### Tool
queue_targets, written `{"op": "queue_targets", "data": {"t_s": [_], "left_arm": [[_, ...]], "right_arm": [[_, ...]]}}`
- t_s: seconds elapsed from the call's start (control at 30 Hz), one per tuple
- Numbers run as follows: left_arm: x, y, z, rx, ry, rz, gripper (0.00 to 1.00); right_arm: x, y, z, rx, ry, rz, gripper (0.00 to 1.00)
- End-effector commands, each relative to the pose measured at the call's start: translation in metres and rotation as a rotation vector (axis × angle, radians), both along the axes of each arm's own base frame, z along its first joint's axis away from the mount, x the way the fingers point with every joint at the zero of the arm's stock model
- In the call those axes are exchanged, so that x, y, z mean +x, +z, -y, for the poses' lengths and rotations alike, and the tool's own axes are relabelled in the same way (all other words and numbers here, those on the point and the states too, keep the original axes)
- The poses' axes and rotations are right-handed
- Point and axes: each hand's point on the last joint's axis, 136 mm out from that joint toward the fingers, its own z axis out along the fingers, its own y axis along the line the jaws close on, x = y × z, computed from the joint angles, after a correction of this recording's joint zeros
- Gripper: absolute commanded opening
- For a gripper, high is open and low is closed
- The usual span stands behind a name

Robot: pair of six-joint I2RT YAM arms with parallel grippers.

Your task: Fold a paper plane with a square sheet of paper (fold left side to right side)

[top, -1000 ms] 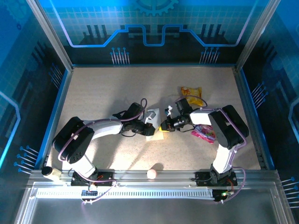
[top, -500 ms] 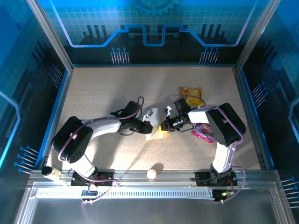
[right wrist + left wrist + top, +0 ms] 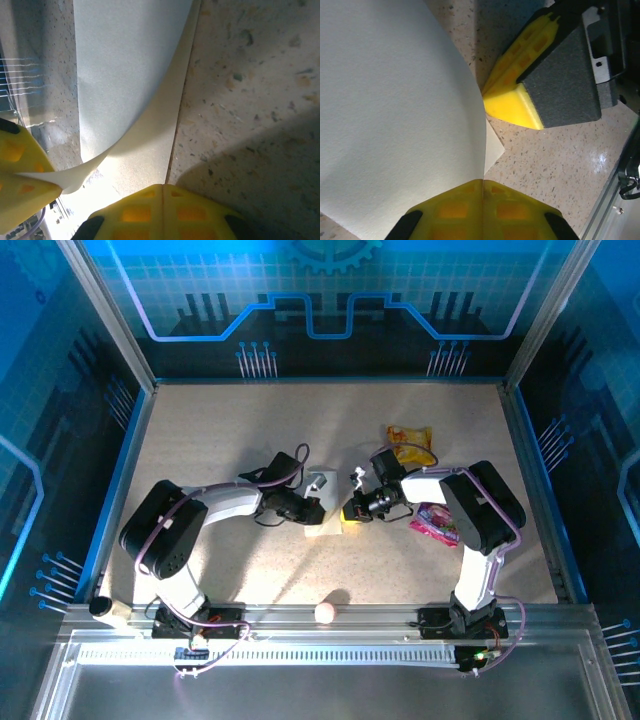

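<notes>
Paper (image 3: 395,100) lay near the middle of the tabletop (image 3: 220,430) between my two arms. Part of it was flat on the surface, and one side was lifted into a smooth curl above that flat layer. My left fingers (image 3: 470,207) were pinched shut on the raised edge, with the sheet running straight into the seam between them. My right fingers (image 3: 162,205) were closed too. Their tips sat low at the border of the flat layer, close to the left pair, but I could not tell whether they were gripping or pinning the sheet or only resting beside it. A yellow packet (image 3: 410,440) and a pink wrapper (image 3: 436,523) lay by the right arm, apart from the paper. I judged that I was in the middle of the side-to-side fold, since the flap was up and bowed, not laid over, and I could see no crease. The next move, as I read it, was to carry the pinched edge across until it met the opposite edge squarely. The lower layer needed to stay anchored so it would not slide. My right fingers would have to clear the landing spot before the flap came down. After that I could let go and press along the bend to set the crease.
</notes>
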Motion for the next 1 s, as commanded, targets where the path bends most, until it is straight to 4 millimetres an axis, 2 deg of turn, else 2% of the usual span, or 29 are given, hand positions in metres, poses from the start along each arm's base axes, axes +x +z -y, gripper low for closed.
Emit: {"op": "queue_targets", "data": {"t_s": [0.0,0.13,0.37,0.8,0.83,0.97], "left_arm": [[0.002,0.011,0.007,-0.049,-0.034,0.0,0.0],[0.003,0.015,0.009,-0.063,-0.033,0.009,0.0],[0.0,0.019,0.008,-0.069,-0.042,0.023,0.0],[-0.002,0.028,0.007,-0.089,-0.047,0.055,0.0],[-0.002,0.027,0.007,-0.087,-0.046,0.054,0.0],[-0.003,0.025,0.006,-0.085,-0.043,0.05,0.0]], "right_arm": [[-0.022,-0.021,0.007,-0.08,0.019,-0.07,0.0],[-0.015,-0.002,-0.007,0.067,-0.015,-0.044,0.0],[-0.004,0.033,-0.008,0.155,-0.032,0.03,0.0],[-0.005,0.017,-0.013,0.115,-0.001,-0.011,0.0],[0.002,0.022,-0.017,0.122,0.003,0.006,0.0],[0.004,0.016,-0.018,0.095,0.009,0.003,0.0]]}}
